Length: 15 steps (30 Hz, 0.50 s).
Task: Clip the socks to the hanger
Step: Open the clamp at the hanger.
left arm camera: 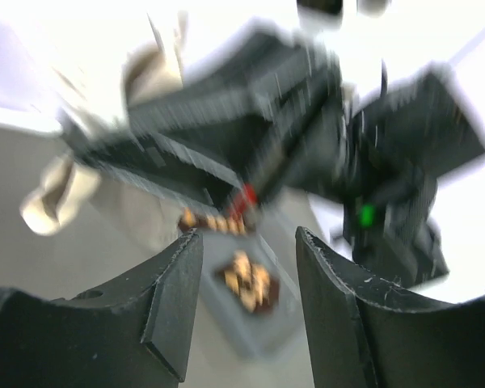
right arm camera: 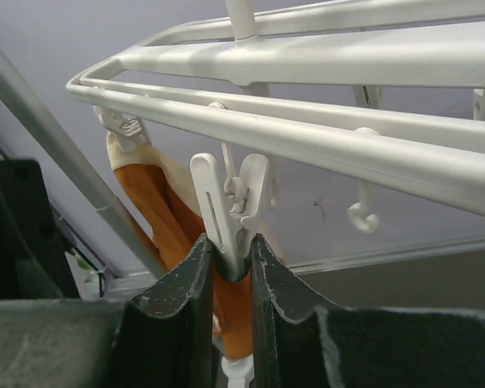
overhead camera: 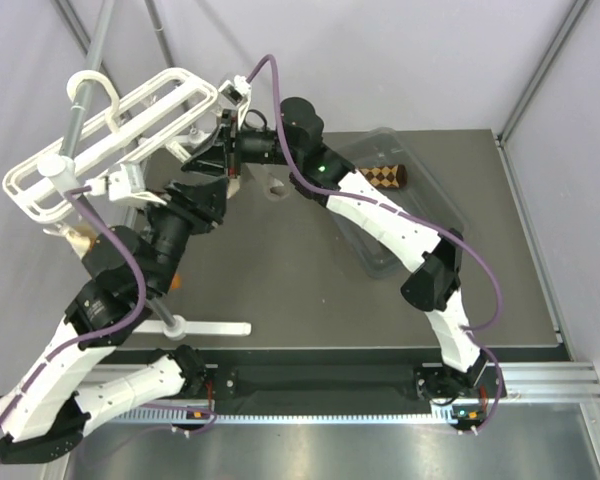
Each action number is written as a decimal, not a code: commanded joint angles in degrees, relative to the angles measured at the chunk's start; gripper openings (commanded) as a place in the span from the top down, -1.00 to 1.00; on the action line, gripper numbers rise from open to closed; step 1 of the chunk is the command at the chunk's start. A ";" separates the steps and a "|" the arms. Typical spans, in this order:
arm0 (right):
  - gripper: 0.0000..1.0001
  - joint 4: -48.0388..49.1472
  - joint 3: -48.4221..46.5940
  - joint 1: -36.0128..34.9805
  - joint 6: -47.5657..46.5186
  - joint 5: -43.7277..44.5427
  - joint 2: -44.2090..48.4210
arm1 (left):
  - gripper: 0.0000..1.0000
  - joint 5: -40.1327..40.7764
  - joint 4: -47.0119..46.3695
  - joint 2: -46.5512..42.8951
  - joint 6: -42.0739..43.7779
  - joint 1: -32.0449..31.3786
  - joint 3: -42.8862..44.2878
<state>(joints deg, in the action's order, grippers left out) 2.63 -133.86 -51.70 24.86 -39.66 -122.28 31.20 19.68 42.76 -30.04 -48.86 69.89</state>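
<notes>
Pinching a small white dangling clip (right arm camera: 212,202) under the large white plastic drying hanger (right arm camera: 307,61) with the right gripper (right arm camera: 230,242); plain orange sock (right arm camera: 153,198) partly hidden behind. Holding the left gripper (left arm camera: 248,234) part open, empty, view badly blurred. Two brown-and-tan argyle socks (overhead camera: 388,178) in clear plastic tray (overhead camera: 430,190), end of one cut off by arm (overhead camera: 380,215).

Two robot arms (overhead camera: 385,220) stand at the near edge. One white hanger (overhead camera: 165,100) and one grey pole (overhead camera: 93,55) are far left. Two clips (right arm camera: 230,190) show plainly. One clear tray (overhead camera: 432,190), right, holds two patterned socks (overhead camera: 385,178). There is one orange sock (right arm camera: 166,226) and one beige sock (overhead camera: 75,238).
</notes>
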 commanded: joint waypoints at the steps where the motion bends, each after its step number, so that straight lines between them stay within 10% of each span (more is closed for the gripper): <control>1: 1.00 2.02 0.62 1.78 5.45 -4.90 3.54 | -0.08 12.73 -8.33 1.09 1.12 -0.18 4.55; 15: 1.00 8.17 0.88 3.01 14.33 -10.70 2.75 | -0.03 30.85 -5.62 4.96 -5.02 -0.18 11.15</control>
<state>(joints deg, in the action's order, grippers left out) 8.21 -133.38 -50.13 36.47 -46.70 -122.28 56.55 15.05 48.29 -30.98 -48.90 78.87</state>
